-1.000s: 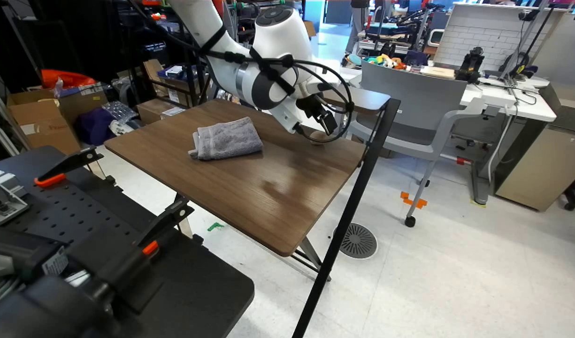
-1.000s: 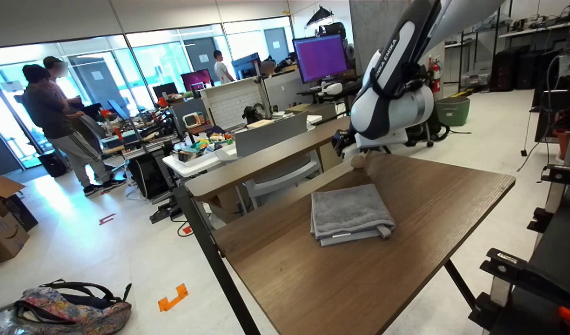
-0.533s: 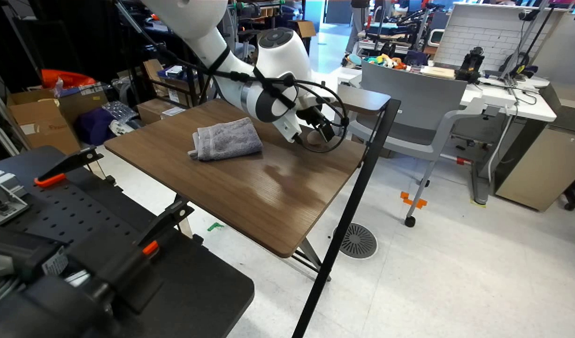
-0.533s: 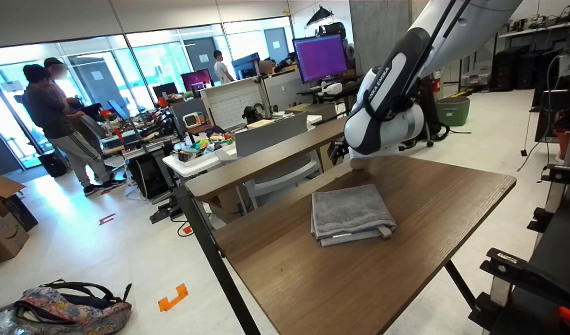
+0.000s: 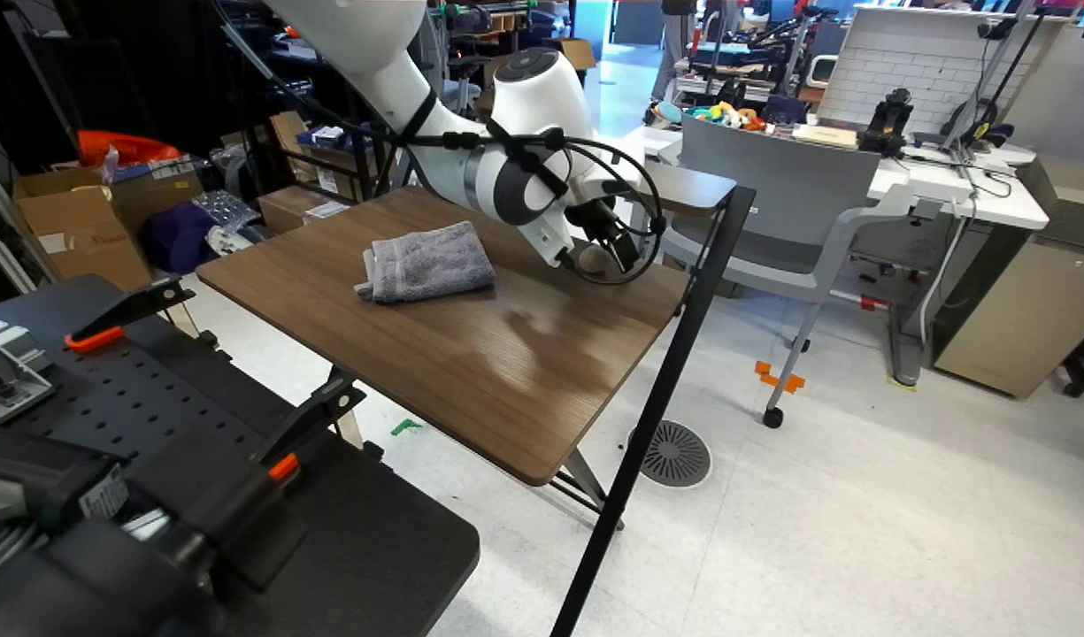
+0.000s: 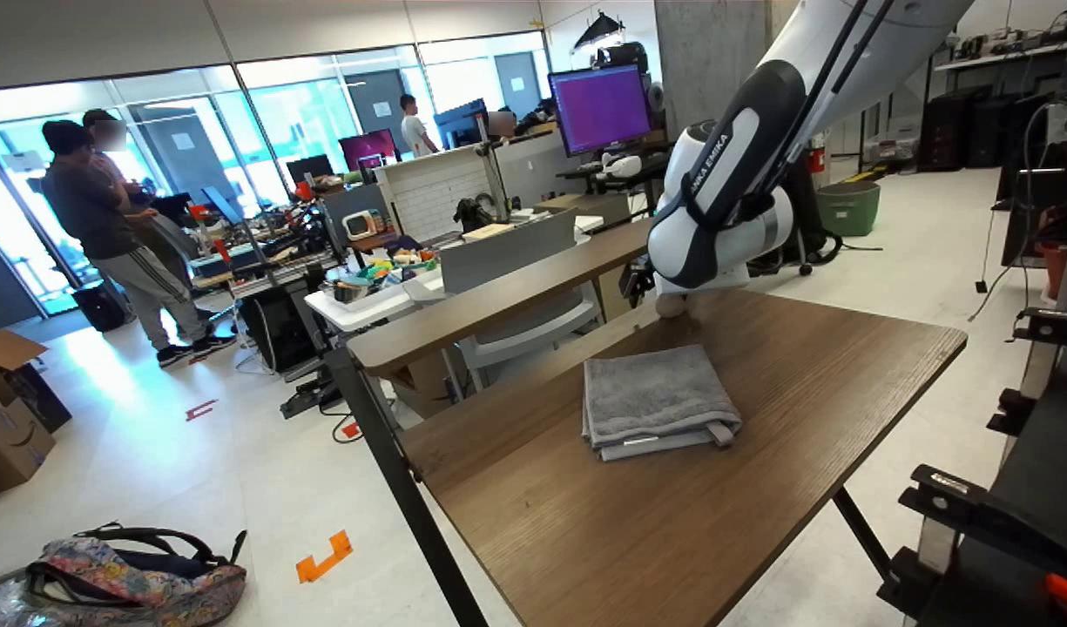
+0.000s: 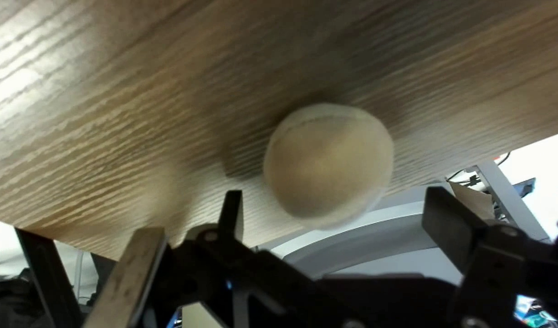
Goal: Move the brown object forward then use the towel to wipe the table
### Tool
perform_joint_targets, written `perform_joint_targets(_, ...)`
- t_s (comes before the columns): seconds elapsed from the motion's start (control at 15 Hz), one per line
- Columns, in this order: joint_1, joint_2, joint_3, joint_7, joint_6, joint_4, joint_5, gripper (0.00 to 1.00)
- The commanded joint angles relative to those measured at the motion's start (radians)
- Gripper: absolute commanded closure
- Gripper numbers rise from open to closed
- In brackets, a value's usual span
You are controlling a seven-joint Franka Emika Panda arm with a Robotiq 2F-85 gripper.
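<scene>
The brown object [image 7: 329, 164], pale and rounded, rests on the table [image 5: 444, 345] close to an edge. In the wrist view it lies just ahead of the gripper [image 7: 332, 205], between the lines of its fingers [image 7: 447, 223], which stand wide apart with a gap showing on either side of it.

The gripper tilts down towards the tabletop, a black cable [image 5: 657, 223] looping beside it. Above it, the white arm [image 6: 759, 148] slopes down from overhead to a bent wrist in both exterior views, bound with black straps. Along it "ANKA EMIKA" can be read; any letters before that cannot be made out.

The grey towel [image 6: 659, 401] lies folded on the table, apart from the gripper; the white tag on its edge is too small to read. Well away from the gripper, a cardboard box [image 6: 15, 453] on the floor bears a curved arrow mark.
</scene>
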State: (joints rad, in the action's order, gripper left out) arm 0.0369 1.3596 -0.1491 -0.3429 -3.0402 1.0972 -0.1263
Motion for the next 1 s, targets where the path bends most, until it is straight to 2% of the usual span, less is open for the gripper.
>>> perform_joint_targets(0.0,-0.024,-0.037,-0.042,-0.041,0.046,0.041,-0.008,0.0)
perform_joint_targets(0.6,-0.033,-0.107,0.007,-0.019,0.055,0.146,-0.005,0.0)
perform_joint_targets(0.67,-0.03,-0.115,0.016,-0.017,0.058,0.154,-0.006,0.25)
perform_joint_targets(0.73,-0.03,-0.115,0.018,-0.016,0.054,0.154,-0.004,0.26)
perform_joint_targets(0.93,-0.027,-0.117,0.018,-0.004,0.057,0.148,-0.029,0.49)
